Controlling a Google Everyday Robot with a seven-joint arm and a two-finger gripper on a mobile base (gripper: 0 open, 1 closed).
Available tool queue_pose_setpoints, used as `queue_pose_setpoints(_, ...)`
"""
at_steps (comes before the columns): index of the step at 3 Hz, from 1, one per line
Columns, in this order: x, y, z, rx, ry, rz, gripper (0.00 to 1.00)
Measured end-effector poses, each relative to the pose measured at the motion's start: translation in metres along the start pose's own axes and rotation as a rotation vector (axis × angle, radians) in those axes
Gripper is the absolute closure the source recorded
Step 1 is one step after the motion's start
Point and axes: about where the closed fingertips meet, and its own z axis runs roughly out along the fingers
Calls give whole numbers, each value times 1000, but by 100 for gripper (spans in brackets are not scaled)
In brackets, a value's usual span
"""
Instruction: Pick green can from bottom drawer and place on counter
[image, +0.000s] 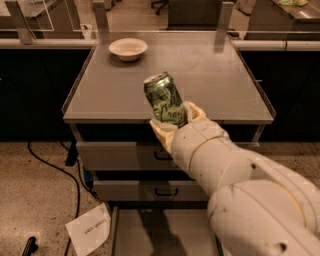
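Note:
My gripper (172, 122) is shut on the green can (165, 98), which has a pale mottled pattern and a silvery top. The can tilts to the left and hangs just above the front edge of the counter (210, 75), near its middle. My cream fingers (161, 131) clasp its lower half from both sides. The bottom drawer (130, 230) stands pulled out at the foot of the cabinet, its flat grey inside partly hidden behind my arm.
A cream bowl (128, 48) sits at the counter's back left. Two shut handled drawers (120, 155) lie below the counter. On the floor at left are a white paper sign (89, 230) and a black cable (55, 170). Glass partitions line the back.

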Motion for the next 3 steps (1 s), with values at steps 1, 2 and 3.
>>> queue_pose_setpoints(1,-8,-22,11,-17,14,-13,100)
queue_pose_setpoints(2,-7,-48,24,-30,41,-11,100)
queue_pose_setpoints(3,5,-76,48,-45,78,-3,100)
